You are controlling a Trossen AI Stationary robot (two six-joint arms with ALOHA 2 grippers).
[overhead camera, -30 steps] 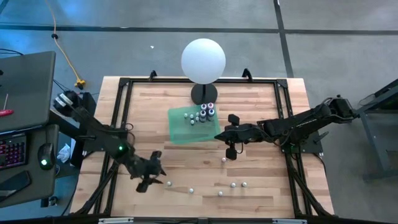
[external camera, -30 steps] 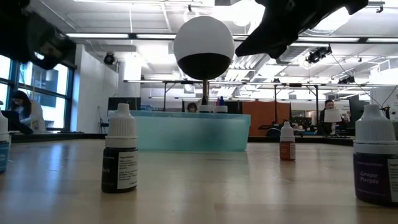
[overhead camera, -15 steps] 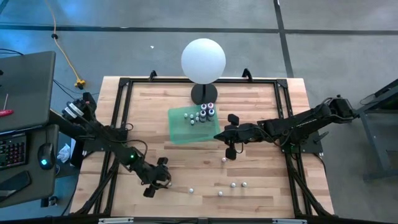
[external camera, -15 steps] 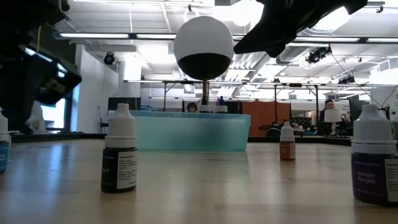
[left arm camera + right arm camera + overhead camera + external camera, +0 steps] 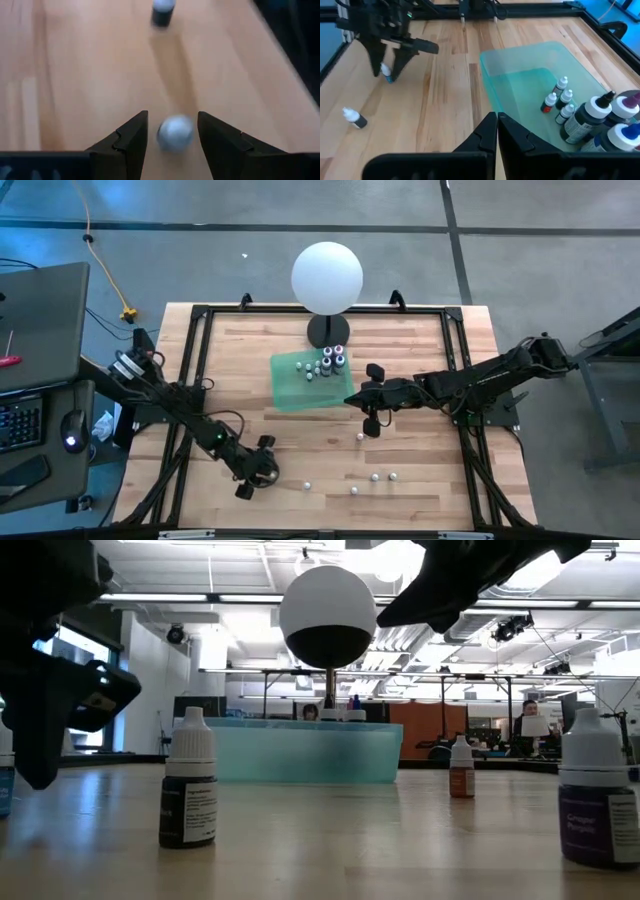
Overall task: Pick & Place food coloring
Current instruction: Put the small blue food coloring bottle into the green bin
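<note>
The wooden desk (image 5: 300,390) carried everything, with a big white globe lamp (image 5: 327,277) standing at its far edge. Just in front of the lamp lay a green tray (image 5: 290,390), holding a cluster of food coloring bottles (image 5: 328,361) at its far corner beside some larger dark bottles. The right arm reached in from the right side, its right end effector (image 5: 368,427) hanging above the desk near the tray's right edge, fingers pressed together on nothing. The left arm stretched across the near left part of the desk, and the left end effector (image 5: 262,472) was down at the surface, fingers spread apart on either side of one small white-capped bottle (image 5: 174,133) standing between them; whether the fingers touched it could not be told. More loose bottles stood apart along the near half of the desk, among them one (image 5: 309,485) just beyond the left end effector, a pair (image 5: 385,477) farther right, and one (image 5: 360,438) below the right end effector.
</note>
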